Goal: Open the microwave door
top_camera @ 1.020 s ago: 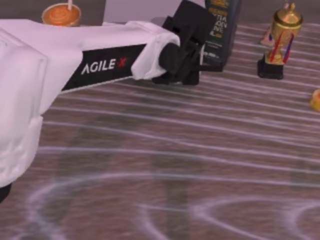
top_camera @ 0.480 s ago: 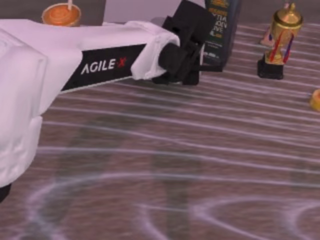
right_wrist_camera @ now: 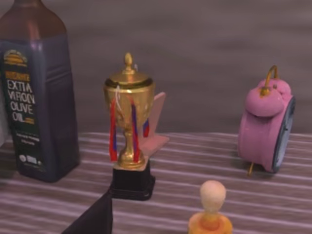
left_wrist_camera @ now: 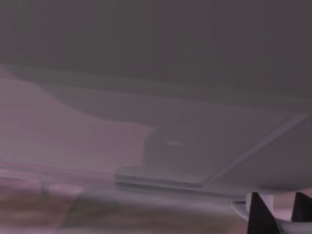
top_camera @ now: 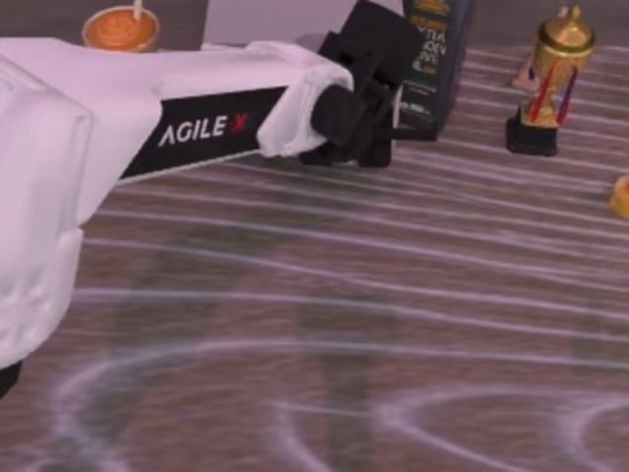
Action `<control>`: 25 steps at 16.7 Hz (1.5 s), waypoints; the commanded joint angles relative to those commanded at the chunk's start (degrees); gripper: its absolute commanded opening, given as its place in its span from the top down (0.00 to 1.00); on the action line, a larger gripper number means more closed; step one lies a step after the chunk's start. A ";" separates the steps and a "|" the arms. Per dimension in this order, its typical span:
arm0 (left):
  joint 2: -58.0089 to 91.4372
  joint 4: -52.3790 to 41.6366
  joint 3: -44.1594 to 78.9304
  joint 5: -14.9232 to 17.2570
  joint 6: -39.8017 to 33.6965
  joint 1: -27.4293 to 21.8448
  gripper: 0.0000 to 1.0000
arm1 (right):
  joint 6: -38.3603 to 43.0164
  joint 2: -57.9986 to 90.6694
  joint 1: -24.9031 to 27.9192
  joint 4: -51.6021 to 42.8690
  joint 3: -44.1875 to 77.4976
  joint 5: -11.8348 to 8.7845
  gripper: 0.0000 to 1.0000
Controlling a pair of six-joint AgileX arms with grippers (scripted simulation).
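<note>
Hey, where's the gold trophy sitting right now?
In the top view the gold trophy stands at the table's far right, just right of the dark olive-oil bottle; the right wrist view shows a pink alarm clock beyond it.

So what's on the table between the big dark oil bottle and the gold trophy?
Nothing: in the top view, only bare striped table lies between the dark olive-oil bottle and the gold trophy.

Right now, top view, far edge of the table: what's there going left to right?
Orange cup → microwave → left gripper, up at the microwave's front right → dark olive-oil bottle → gold trophy → small yellow object at the right edge, cut off. The right arm is not in this view.
</note>
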 joint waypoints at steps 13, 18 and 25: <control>-3.17 3.33 -5.33 2.74 3.83 0.53 1.00 | 0.00 0.00 0.00 0.00 0.00 0.00 0.00; -3.17 3.33 -5.33 2.74 3.83 0.53 1.00 | 0.00 0.00 0.00 0.00 0.00 0.00 0.00; -3.17 3.33 -5.33 2.74 3.83 0.53 1.00 | 0.00 0.00 0.00 0.00 0.00 0.00 0.00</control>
